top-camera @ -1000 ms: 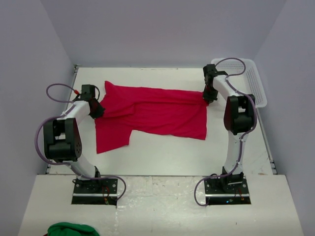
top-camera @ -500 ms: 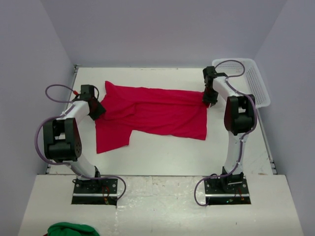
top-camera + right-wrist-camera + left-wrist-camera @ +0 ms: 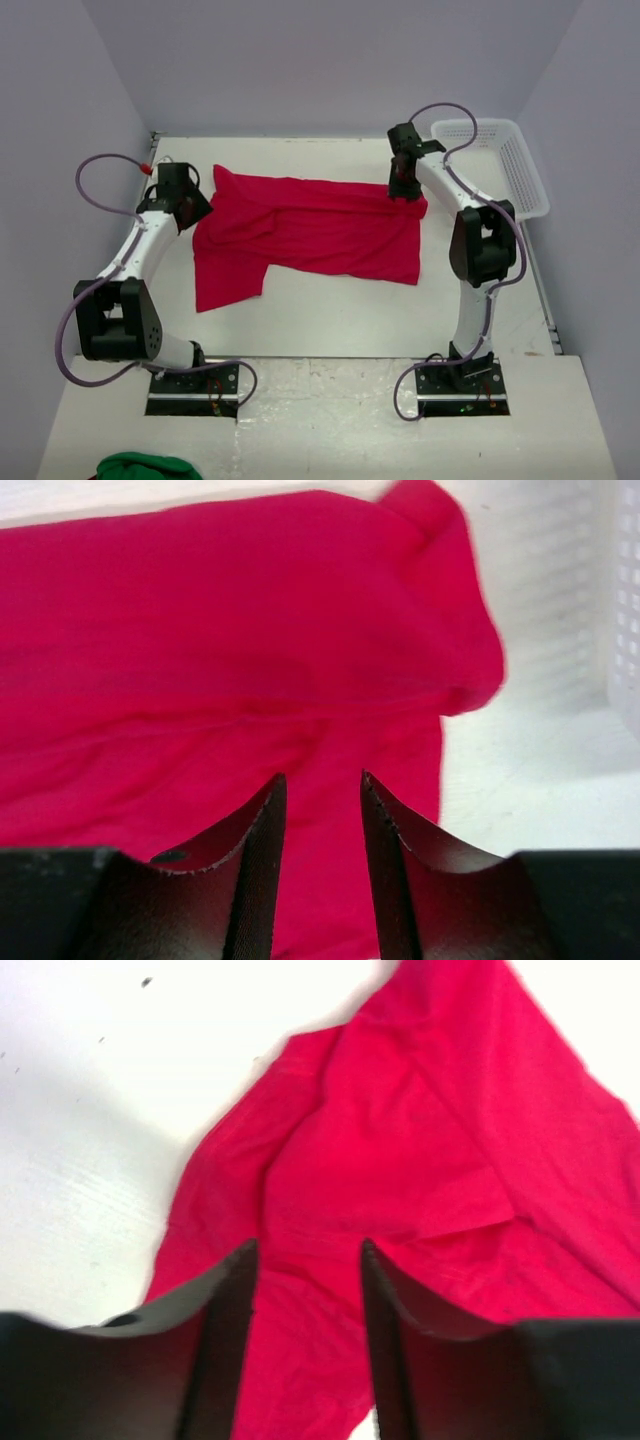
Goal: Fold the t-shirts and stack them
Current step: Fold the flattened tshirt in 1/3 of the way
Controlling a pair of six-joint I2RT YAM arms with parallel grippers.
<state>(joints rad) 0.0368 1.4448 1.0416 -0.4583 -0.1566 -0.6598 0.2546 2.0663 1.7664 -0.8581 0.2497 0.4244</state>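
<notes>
Left claw (image 3: 307, 1252) and right claw (image 3: 322, 780) parted, gripping nothing

I hover one over each far end of the red shirt (image 3: 310, 230); it lies rumpled across the table (image 3: 330, 320), likely so I can regrip both corners; basket (image 3: 512, 165) beside my right.

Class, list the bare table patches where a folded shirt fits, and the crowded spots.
Free: the table strip between shirt and arm bases; narrower strip behind the shirt. Crowded: shirt ends, by left gripper and right gripper; the basket corner.
</notes>
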